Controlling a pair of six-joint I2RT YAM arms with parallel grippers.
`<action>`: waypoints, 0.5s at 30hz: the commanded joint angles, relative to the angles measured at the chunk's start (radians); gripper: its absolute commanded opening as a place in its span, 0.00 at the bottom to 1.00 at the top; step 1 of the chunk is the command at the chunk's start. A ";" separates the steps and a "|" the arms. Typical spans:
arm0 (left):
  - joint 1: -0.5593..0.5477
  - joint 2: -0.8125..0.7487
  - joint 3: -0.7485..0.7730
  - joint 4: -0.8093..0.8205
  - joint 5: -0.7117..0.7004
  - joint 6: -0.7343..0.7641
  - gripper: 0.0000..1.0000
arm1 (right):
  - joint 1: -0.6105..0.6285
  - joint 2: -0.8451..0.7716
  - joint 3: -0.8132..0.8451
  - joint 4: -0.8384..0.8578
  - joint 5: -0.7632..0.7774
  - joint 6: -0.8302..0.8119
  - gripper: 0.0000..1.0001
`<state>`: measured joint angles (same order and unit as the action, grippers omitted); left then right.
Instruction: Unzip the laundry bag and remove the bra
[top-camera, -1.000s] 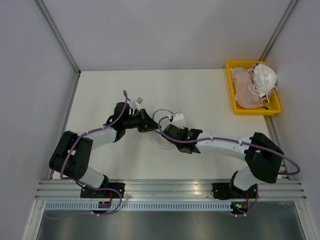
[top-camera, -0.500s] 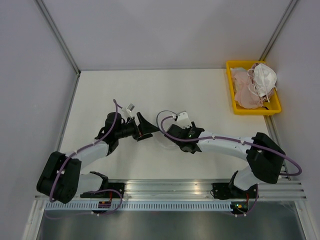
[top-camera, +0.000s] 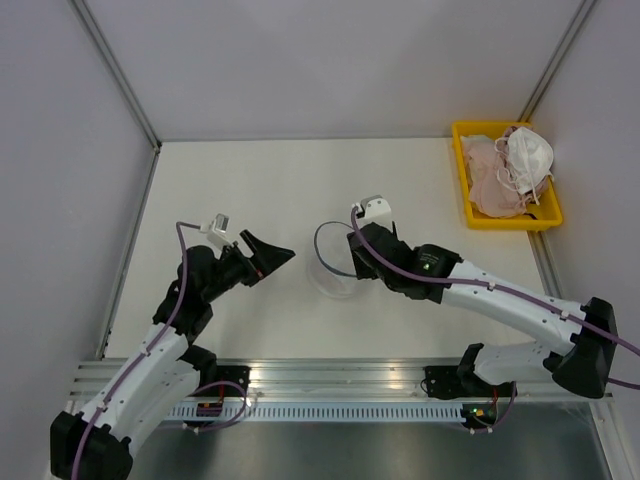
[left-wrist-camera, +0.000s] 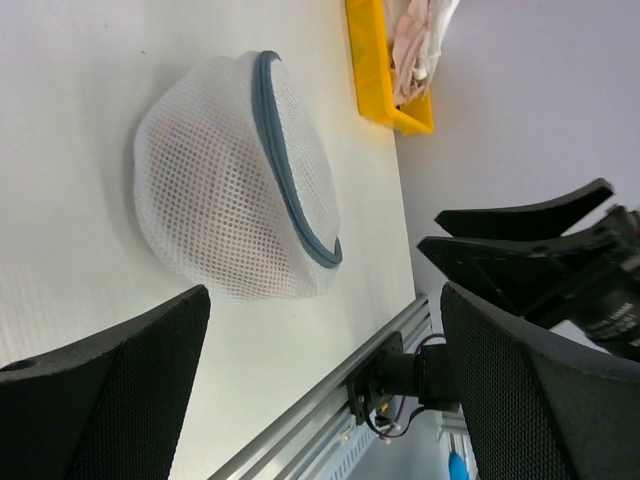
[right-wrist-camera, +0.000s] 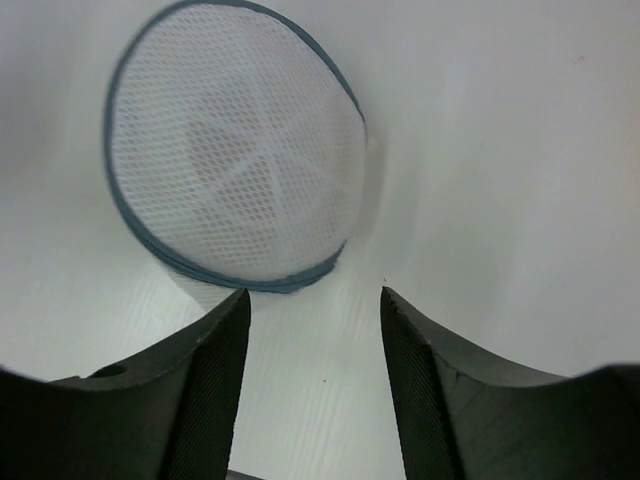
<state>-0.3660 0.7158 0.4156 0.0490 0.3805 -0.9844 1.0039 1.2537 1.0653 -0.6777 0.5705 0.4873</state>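
White mesh, soft and see-through, makes up the laundry bag (top-camera: 335, 262), a small round dome lying alone mid-counter between my two arms, with a dark blue-grey zipper (left-wrist-camera: 283, 165) running round its rim. My left gripper (top-camera: 270, 255) hangs off to the bag's left with its jaws spread wide and nothing in them; my right gripper (right-wrist-camera: 312, 293) sits just beside the bag, jaws parted and empty too. A faint pinkish shade through the netting is, I judge, the bra (left-wrist-camera: 225, 195), though its shape is lost in there. What worries me is the pull tab: I cannot find it in any view, so a blind pinch could catch only netting. The dome looks limp and light on the smooth white counter (top-camera: 220, 180), so a one-sided tug would likely drag or crumple the whole pouch instead of running the zip, and a deep bite could trap the cup fabric along with the mesh
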 joint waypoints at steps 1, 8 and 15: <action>0.001 -0.056 -0.028 -0.124 -0.107 0.004 0.99 | -0.002 0.050 0.093 0.064 -0.136 -0.072 0.58; 0.001 -0.096 -0.037 -0.159 -0.095 -0.016 0.99 | 0.045 0.266 0.283 0.096 -0.161 -0.099 0.52; 0.001 -0.150 -0.051 -0.175 -0.100 -0.031 0.99 | 0.076 0.417 0.389 0.050 -0.095 -0.099 0.53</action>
<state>-0.3660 0.5854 0.3721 -0.1184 0.3012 -0.9905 1.0721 1.6386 1.3888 -0.6075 0.4320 0.4030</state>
